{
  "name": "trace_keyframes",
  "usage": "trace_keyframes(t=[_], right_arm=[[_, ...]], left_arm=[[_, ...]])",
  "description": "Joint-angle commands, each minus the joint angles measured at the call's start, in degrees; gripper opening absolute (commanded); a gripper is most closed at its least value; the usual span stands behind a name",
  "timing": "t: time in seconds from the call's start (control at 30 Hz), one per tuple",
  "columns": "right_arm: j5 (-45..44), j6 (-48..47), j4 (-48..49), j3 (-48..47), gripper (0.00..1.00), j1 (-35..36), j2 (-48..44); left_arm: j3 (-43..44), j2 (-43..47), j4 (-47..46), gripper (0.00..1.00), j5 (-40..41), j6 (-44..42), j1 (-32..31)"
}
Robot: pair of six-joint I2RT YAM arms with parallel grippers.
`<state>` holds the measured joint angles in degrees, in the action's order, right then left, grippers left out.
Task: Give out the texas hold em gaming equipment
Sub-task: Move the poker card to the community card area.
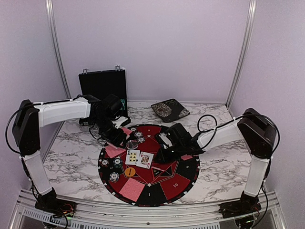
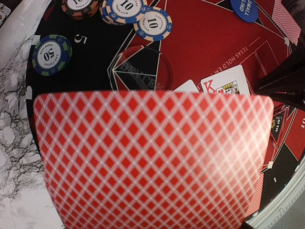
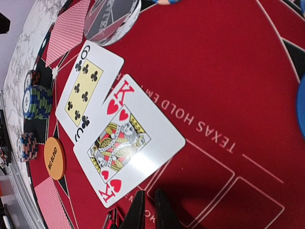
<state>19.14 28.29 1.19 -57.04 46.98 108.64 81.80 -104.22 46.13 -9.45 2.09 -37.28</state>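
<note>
The round red-and-black mat (image 1: 164, 183) holds two face-up cards, a clubs card (image 1: 132, 156) (image 3: 88, 88) and the king of hearts (image 1: 145, 160) (image 3: 128, 143). My left gripper (image 1: 116, 138) hovers over the mat's upper left. A red-backed card (image 2: 152, 157) fills its wrist view and hides the fingers. My right gripper (image 1: 163, 153) (image 3: 147, 210) is empty, its fingers almost together, just off the king's corner. The orange button (image 1: 129, 171) (image 3: 54, 157), clear disc (image 1: 132, 143) (image 3: 112, 19), blue button (image 2: 244, 8) and chips (image 1: 114, 177) (image 2: 51, 54) (image 3: 38, 101) lie on the mat.
A black hinged case (image 1: 103, 83) stands open at the back left. A dark patterned square (image 1: 170, 110) lies at the back centre. More red-backed cards (image 1: 132, 189) (image 3: 69, 31) lie on the mat's left and front. Marble table (image 1: 71, 152) surrounds the mat.
</note>
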Motion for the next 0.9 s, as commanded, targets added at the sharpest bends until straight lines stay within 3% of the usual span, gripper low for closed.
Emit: trace_keyframes(t=[0.0, 0.5, 0.87], right_arm=[[-1.21, 1.09, 0.68, -2.93, 0.07, -0.14, 2.88], [-1.82, 1.66, 0.67, -7.27, 0.06, -0.14, 7.18], [-2.11, 3.06, 0.23, -6.88, 0.07, -1.34, 2.41]], left_arm=[[1.81, -0.24, 0.62, 0.34, -0.43, -0.94, 0.54], [1.61, -0.28, 0.63, 0.34, -0.92, -1.30, 0.80], [1.84, -0.18, 1.00, 0.34, -1.82, -1.16, 0.73]])
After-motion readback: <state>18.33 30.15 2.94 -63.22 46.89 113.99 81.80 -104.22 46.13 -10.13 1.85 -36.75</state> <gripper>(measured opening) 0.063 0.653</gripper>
